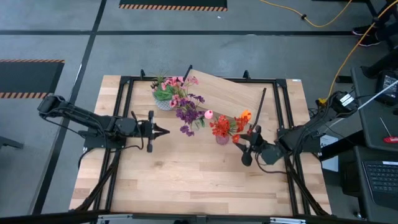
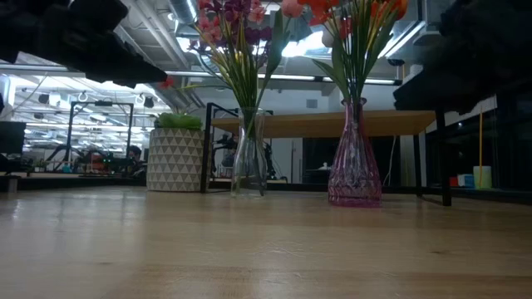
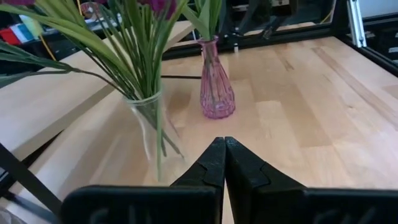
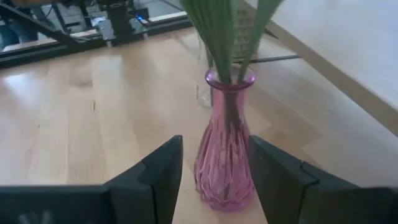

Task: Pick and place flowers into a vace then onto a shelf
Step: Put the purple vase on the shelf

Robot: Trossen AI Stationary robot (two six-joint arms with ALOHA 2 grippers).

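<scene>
— What kind of place is this?

— A robot lab in a big workshop hall. 2 dark robot arms (image 1: 93, 121) are fixed to a black metal frame (image 1: 124, 84) around a wooden table (image 1: 186, 180).

— What else shows it?

— The floor (image 1: 186, 43) is gray concrete with black lines and orange and black striped tape (image 1: 173, 7). A yellow cable (image 1: 311, 22) lies on it. A keyboard (image 1: 380, 177) sits on a desk beside the table.

— And farther back?

— Long ceiling lights (image 2: 50, 83) and pipes, more metal racks (image 2: 91, 133), and benches full of gear.
</scene>
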